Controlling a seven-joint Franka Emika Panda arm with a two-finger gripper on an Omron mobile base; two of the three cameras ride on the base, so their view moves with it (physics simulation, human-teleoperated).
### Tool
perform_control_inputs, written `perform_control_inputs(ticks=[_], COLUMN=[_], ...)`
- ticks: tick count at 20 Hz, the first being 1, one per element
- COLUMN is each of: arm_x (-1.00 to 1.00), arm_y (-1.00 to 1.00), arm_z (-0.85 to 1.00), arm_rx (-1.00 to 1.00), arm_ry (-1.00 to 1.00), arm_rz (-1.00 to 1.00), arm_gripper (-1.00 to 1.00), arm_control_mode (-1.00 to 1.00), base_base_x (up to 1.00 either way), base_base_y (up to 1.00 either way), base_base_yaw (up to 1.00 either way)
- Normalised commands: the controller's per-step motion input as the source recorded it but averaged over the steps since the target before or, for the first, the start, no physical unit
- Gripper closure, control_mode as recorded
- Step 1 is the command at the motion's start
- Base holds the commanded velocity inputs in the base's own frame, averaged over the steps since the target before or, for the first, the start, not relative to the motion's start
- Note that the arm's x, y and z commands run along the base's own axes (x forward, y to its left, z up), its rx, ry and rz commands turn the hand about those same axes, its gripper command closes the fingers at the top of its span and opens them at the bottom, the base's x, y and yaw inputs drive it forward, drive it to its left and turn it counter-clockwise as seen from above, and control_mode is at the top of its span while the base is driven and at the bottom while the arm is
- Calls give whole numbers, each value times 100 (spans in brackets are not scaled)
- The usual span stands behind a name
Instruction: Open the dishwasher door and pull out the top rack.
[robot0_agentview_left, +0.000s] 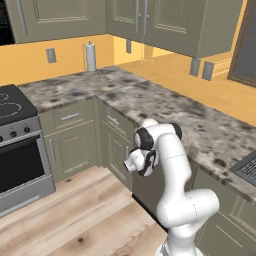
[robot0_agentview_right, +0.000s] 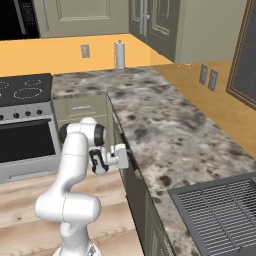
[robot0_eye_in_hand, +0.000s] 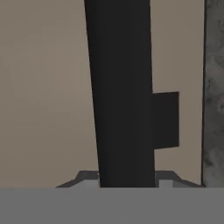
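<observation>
Dishwasher door (robot0_agentview_left: 150, 192) under the counter (robot0_agentview_left: 165, 107), shut and upright. Gripper (robot0_agentview_right: 126, 156) against its upper edge, clamped on the dark handle bar (robot0_eye_in_hand: 122, 96). Top rack inside, unseen. Opening and rack pull both outstanding.

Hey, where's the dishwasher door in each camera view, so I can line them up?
Left base view: the dishwasher door is the dark panel under the counter, lower centre, behind the arm.
Right base view: the dark panel below the counter edge, right of the arm.
Hand view: close up, its tan strip at left.
Shared landmark: the speckled countertop bordering the door.
</observation>
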Motion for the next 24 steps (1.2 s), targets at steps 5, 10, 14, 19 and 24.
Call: perform_control_inputs(ticks=[5, 10, 14, 19, 24], arm_x=[-55, -65, -66, -68, -53], arm_y=[61, 71, 74, 74, 68], arm_z=[-35, -45, -52, -59, -65], arm_rx=[0, 0, 0, 0, 0], arm_ry=[0, 0, 0, 0, 0], arm_rz=[-9, -9, -9, -8, -8], arm_gripper=[100, 100, 100, 100, 100], arm_control_mode=[-100, -100, -100, -100, -100], base_base_x=[0, 0, 0, 0, 0], base_base_y=[0, 0, 0, 0, 0], base_base_yaw=[0, 0, 0, 0, 0])
